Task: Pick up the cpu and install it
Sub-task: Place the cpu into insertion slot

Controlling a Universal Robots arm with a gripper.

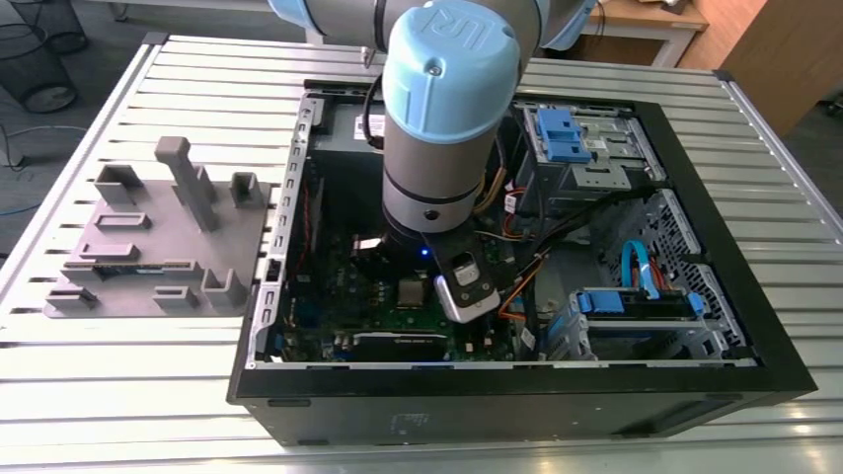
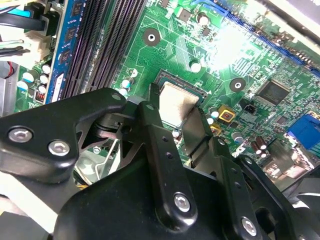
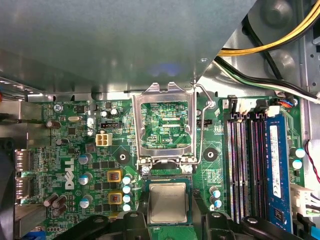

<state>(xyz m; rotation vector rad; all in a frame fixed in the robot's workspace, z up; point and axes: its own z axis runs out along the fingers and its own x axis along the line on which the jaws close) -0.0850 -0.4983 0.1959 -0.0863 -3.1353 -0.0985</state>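
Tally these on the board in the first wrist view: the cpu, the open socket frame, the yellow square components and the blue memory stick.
cpu: 1
open socket frame: 1
yellow square components: 2
blue memory stick: 1
Total: 5

Pale slatted metal desk (image 1: 118, 395), evenly lit, sheen on the near slats. Off its far left corner: grey floor (image 1: 59, 138), black wire baskets (image 1: 38, 74) standing there. Past the far right corner, a wooden table (image 1: 652, 18), then a brown wooden panel (image 1: 777, 49).
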